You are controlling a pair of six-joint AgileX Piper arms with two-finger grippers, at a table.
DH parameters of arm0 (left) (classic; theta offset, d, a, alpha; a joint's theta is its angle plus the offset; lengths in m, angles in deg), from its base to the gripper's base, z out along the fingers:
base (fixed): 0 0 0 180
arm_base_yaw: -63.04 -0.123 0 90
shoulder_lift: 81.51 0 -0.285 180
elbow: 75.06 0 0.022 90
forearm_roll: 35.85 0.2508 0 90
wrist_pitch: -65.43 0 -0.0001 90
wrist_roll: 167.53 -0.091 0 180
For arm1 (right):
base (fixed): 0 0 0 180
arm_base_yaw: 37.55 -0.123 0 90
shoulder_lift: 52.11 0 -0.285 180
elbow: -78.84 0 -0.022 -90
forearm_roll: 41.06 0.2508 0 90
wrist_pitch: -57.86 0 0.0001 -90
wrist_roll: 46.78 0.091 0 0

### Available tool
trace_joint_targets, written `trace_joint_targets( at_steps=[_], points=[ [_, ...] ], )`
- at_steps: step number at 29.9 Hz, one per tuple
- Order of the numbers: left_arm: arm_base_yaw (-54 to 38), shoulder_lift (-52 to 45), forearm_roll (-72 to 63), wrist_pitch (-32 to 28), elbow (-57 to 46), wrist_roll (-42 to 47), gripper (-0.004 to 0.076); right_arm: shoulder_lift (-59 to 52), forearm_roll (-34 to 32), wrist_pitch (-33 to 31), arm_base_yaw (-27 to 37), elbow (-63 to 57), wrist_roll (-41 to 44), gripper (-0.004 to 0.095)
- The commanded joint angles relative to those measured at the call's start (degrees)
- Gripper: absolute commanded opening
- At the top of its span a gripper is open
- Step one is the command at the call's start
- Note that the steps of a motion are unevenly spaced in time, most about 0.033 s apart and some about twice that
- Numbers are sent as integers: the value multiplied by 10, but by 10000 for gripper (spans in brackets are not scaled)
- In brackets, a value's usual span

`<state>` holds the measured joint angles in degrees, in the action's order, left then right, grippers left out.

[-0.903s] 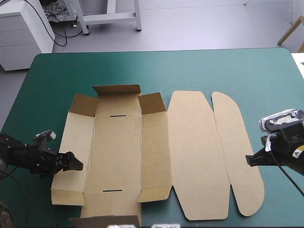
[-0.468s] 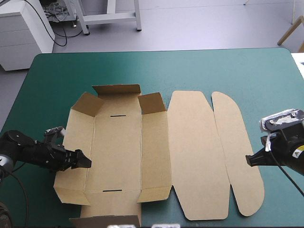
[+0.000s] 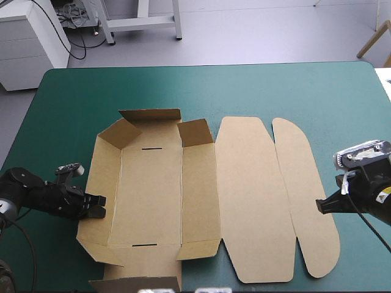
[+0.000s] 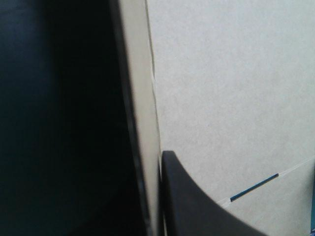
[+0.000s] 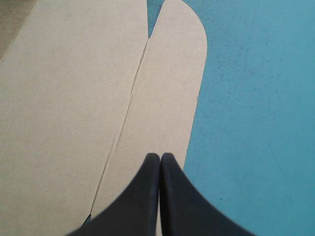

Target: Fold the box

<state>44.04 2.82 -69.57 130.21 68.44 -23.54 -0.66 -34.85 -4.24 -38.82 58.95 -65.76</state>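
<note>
The brown box (image 3: 153,189) lies as a cut sheet on the teal-green cover. Its left wall (image 3: 101,183) is tilted up, and the far end flaps (image 3: 149,116) stand raised. The lid panel (image 3: 250,195) and its rounded flap (image 3: 305,195) lie flat to the right. My left gripper (image 3: 95,206) is shut on the left wall's edge. In the left wrist view the wall's edge (image 4: 145,123) runs between the two black fingers (image 4: 197,206). My right gripper (image 3: 322,206) is shut on nothing and hovers at the rounded flap's outer edge (image 5: 167,88), its tips (image 5: 160,157) meeting in a point.
The box's near end flap (image 3: 137,284) reaches the table's front edge. Teal-green cover (image 3: 244,85) shows between the box and the far edge, and a narrower strip (image 3: 360,122) lies right of the lid.
My left gripper was open at the left wall and has now shut on its edge. The wall tilted up further. The right arm has not moved.
</note>
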Motion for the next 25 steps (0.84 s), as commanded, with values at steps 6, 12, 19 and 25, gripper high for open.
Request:
trace_joint_targets(
  at_steps=[6, 12, 19, 25],
  points=[
    [3, -13, 13, -27, 13, -19, -10, -4, 3, 49, 2, 15, -2, -19],
    [32, -14, 53, -12, 67, -31, -10, -4, 3, 52, 2, 15, -2, -19],
    [140, -14, 118, -24, 190, -31, -10, -4, 3, 52, 2, 15, -2, -19],
    [224, -9, 193, -87, 288, -22, -10, -4, 4, 61, 2, 15, -2, -19]
  ],
)
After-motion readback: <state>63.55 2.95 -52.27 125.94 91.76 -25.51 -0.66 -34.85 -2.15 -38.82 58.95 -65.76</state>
